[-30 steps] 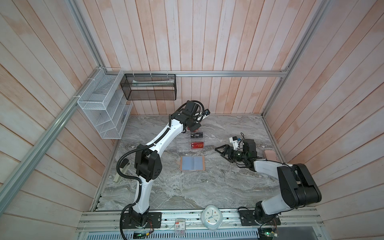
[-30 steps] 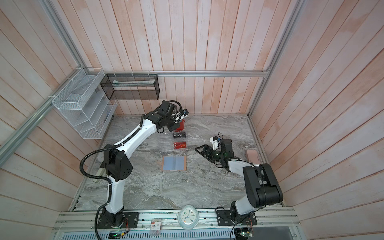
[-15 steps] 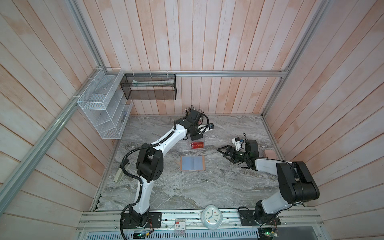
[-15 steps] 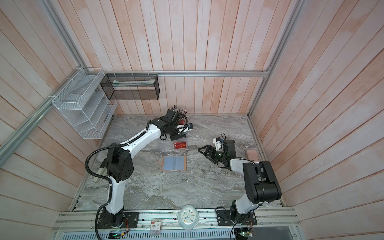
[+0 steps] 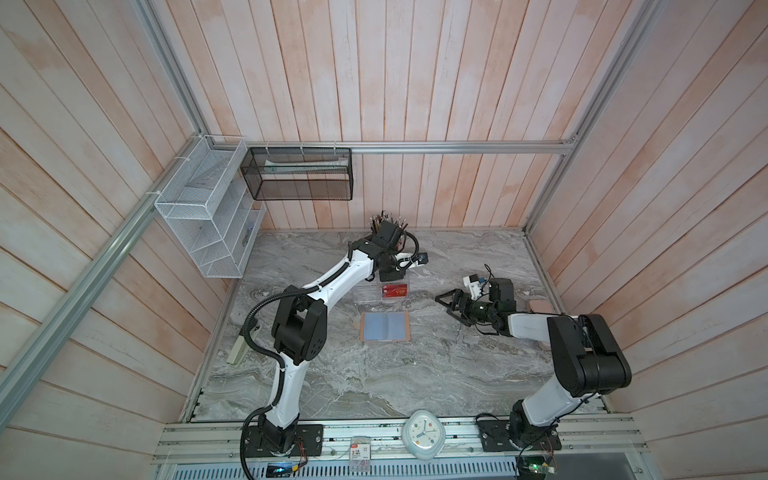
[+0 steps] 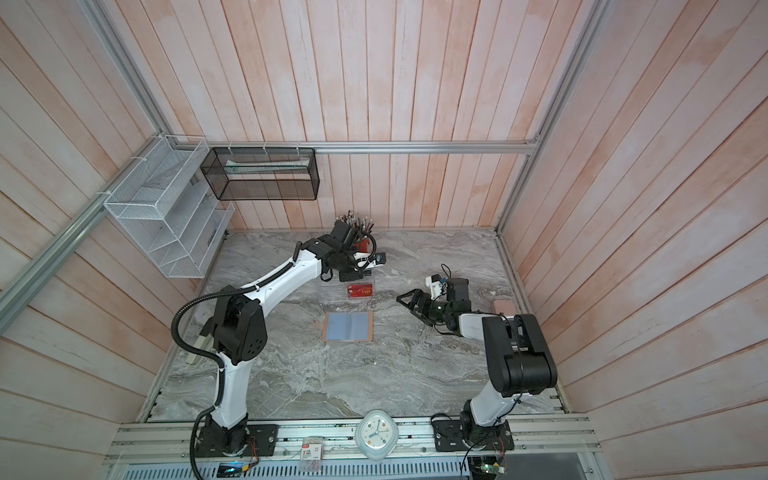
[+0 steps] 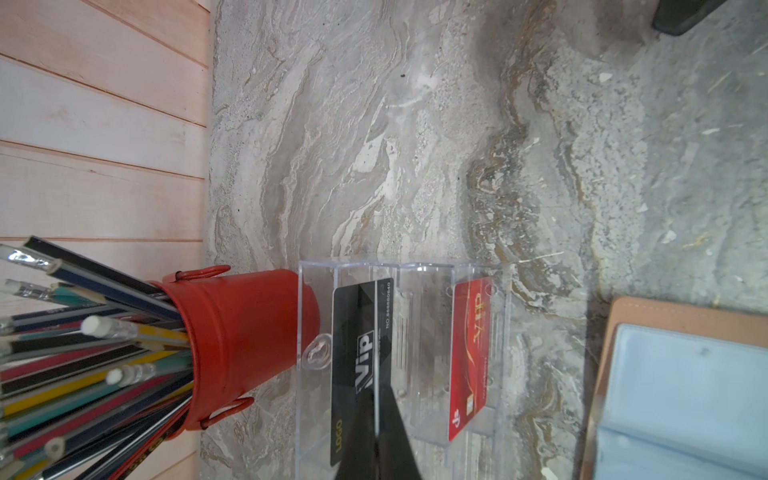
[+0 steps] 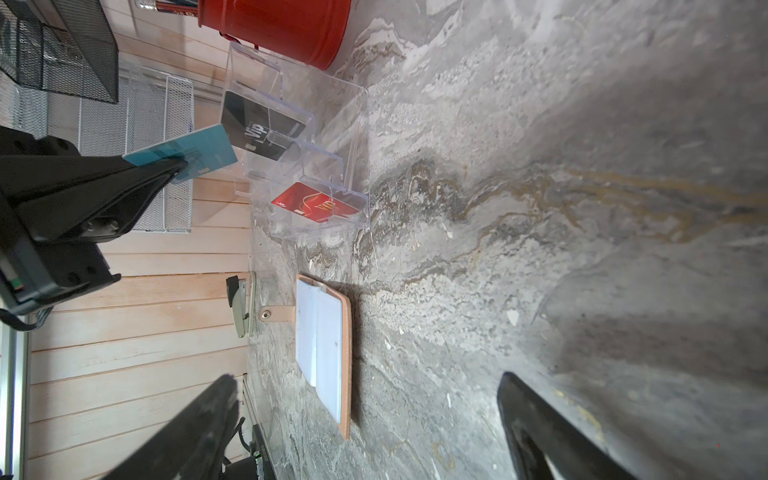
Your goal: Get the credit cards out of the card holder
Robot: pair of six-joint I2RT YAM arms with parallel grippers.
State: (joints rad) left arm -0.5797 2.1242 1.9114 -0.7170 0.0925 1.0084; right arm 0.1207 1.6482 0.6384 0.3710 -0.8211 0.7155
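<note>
Over the acrylic rack [image 8: 353, 124], left gripper [image 8: 176, 168] has swung in, pinched tight on the teal card [image 8: 208, 143], above the slotted black card [image 8: 257, 133] and red card [image 8: 320, 203]; card holder [image 8: 328, 345] lies open nearby, seemingly emptied; right gripper [image 5: 444, 307] gapes wide, holding nothing.

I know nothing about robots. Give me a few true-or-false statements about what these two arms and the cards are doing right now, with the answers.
1. The left gripper pinches the teal card. True.
2. The red card sits inside the card holder. False: it stands in the clear rack.
3. The right gripper is shut on a card. False: it is open and empty.
4. The card holder lies open on the table. True.
5. The black card stands in the clear rack. True.
</note>
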